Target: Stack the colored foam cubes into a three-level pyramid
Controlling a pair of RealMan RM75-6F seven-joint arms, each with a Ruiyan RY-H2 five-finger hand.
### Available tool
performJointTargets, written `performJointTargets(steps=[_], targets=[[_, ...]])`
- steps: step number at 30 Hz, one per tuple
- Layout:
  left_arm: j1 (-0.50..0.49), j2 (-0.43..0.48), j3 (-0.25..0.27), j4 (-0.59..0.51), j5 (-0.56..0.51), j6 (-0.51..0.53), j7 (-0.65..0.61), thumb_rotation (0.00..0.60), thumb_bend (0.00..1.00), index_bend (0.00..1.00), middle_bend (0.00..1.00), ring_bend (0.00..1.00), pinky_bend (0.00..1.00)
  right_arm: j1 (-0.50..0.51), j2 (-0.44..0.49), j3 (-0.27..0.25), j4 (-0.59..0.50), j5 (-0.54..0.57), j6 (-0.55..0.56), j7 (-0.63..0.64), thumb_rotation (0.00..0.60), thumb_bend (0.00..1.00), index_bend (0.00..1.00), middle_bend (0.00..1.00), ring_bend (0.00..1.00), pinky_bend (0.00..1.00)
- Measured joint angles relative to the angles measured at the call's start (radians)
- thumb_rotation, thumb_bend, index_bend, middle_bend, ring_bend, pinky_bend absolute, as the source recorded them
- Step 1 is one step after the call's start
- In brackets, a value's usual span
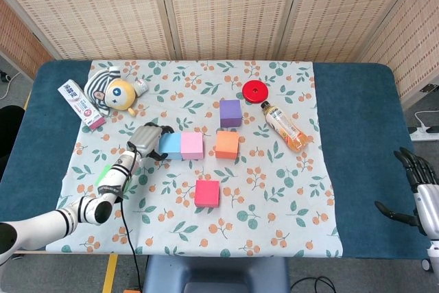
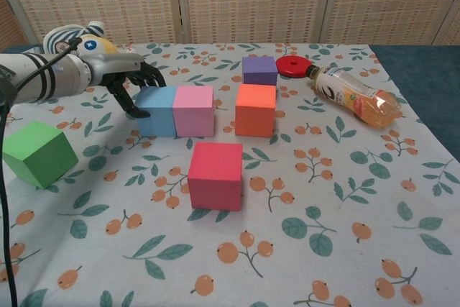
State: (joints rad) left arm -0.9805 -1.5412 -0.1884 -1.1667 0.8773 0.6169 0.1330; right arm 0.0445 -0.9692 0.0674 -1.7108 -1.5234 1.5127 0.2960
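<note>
1. The left hand (image 2: pixel 126 77) sits at the left side of the blue cube (image 2: pixel 156 110), fingers spread and curled, holding nothing.
2. The blue cube touches the pink cube (image 2: pixel 193 110); the orange cube (image 2: pixel 255 109) stands just right of them.
3. These foam cubes look light and squashy, so hold opposite flat sides gently.
4. I can't tell if the fingertips touch blue.
5. The right hand (image 1: pixel 417 186) waits far right, fingers apart, partly cut off.
</note>
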Motion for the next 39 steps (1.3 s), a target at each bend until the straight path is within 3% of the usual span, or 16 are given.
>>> performJointTargets(steps=[31, 36, 39], targets=[[0.006, 0.01, 0.005, -0.012, 0.01, -0.008, -0.009, 0.6, 0.32, 0.4, 0.27, 0.23, 0.14, -0.003, -0.001, 0.001, -0.001, 0.002, 0.001, 0.0, 0.6, 0.0, 0.0, 0.0, 0.0, 0.0], [0.001, 0.014, 0.007, -0.013, 0.003, -0.023, -0.005, 0.6, 0.32, 0.32, 0.17, 0.04, 0.09, -0.003, -0.002, 0.001, 0.001, 0.002, 0.001, 0.0, 0.6, 0.0, 0.0, 0.0, 0.0, 0.0], [-0.004, 0.02, 0.011, -0.02, -0.009, -0.034, 0.002, 0.6, 0.32, 0.28, 0.12, 0.0, 0.07, -0.003, -0.002, 0.002, 0.001, 0.001, 0.002, 0.001, 0.6, 0.0, 0.0, 0.0, 0.0, 0.0]])
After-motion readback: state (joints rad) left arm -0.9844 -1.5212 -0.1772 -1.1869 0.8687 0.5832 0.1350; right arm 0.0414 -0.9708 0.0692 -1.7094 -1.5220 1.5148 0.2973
